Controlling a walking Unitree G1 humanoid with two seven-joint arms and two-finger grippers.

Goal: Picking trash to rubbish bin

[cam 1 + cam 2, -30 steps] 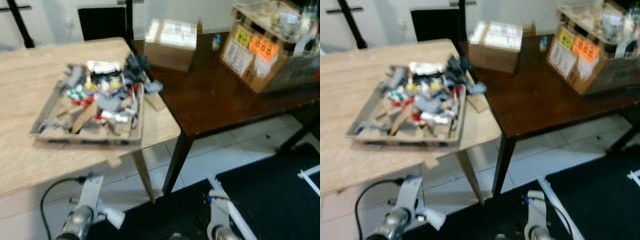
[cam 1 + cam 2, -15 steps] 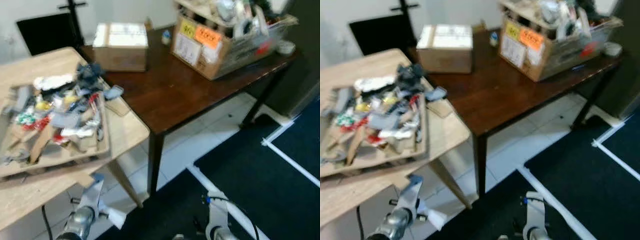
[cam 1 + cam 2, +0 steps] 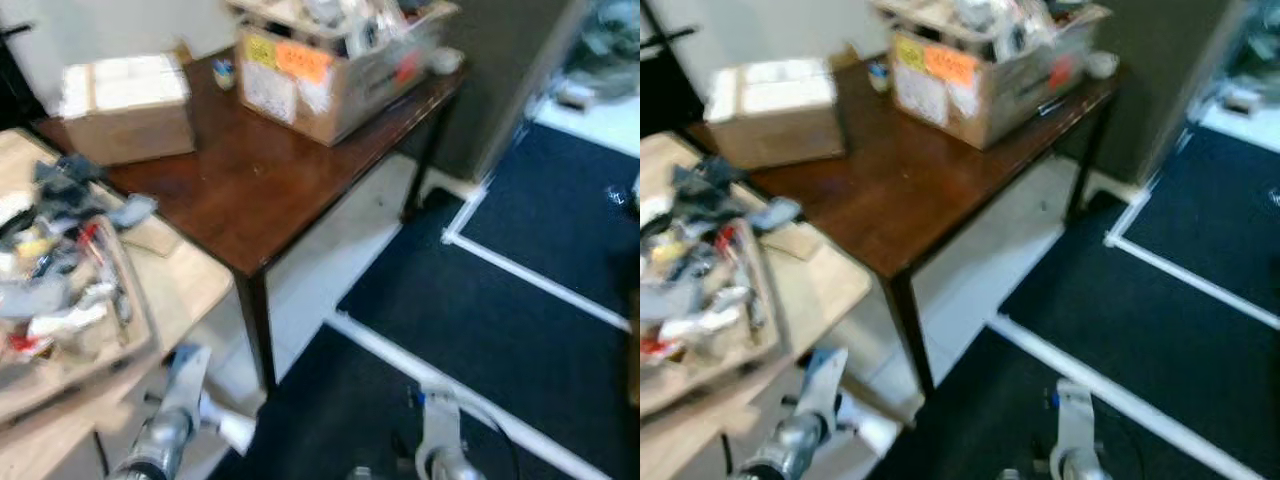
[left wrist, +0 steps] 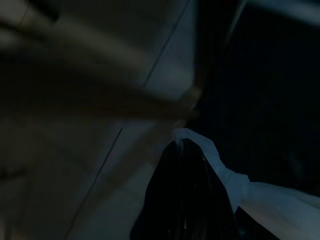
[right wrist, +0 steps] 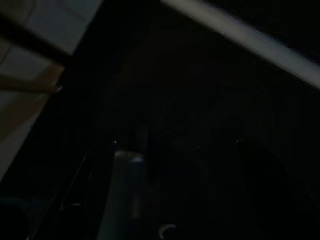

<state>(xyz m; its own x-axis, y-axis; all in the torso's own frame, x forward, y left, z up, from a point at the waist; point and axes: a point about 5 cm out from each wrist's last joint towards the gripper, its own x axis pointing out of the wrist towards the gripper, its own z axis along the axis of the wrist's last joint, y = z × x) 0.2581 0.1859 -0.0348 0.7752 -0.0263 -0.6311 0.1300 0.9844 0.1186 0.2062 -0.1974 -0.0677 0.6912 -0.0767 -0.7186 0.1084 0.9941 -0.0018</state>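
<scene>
My left gripper (image 4: 183,146) is shut on a crumpled white paper (image 4: 220,170), which bulges out beside the black fingers. In the left eye view the left arm hangs low at the bottom left, with the white paper (image 3: 228,430) sticking out next to it over the floor. A heap of mixed trash (image 3: 50,270) lies in a flat tray (image 3: 135,318) on the light wooden table (image 3: 190,285) at the left. The right arm (image 3: 440,452) hangs at the bottom centre. Its wrist view is too dark to make out the fingers.
A dark brown table (image 3: 270,180) stands ahead, bearing a closed cardboard box (image 3: 125,110) and a larger box (image 3: 330,60) with orange labels. White tiles (image 3: 330,250) run under it. Dark blue carpet (image 3: 540,200) with white lines (image 3: 530,280) spreads to the right.
The camera has swung to the right: the tray and both tables have slid left in the picture and more carpet shows. Both arms keep their low hanging pose.
</scene>
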